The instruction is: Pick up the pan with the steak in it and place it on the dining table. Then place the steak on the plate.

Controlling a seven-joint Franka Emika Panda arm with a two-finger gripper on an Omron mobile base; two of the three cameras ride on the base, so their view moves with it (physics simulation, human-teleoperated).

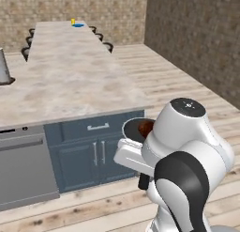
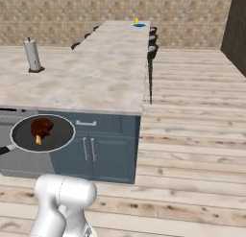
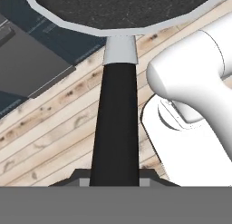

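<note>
Fingers (image 3: 114, 181) clamped on pan (image 2: 42, 133) handle, steak (image 2: 41, 127) inside — over floor.

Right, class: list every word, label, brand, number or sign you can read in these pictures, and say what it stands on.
None: nothing readable on the pan, the cabinet fronts, the counter or the robot.
Too small to tell: the yellow and blue things far off.
</note>
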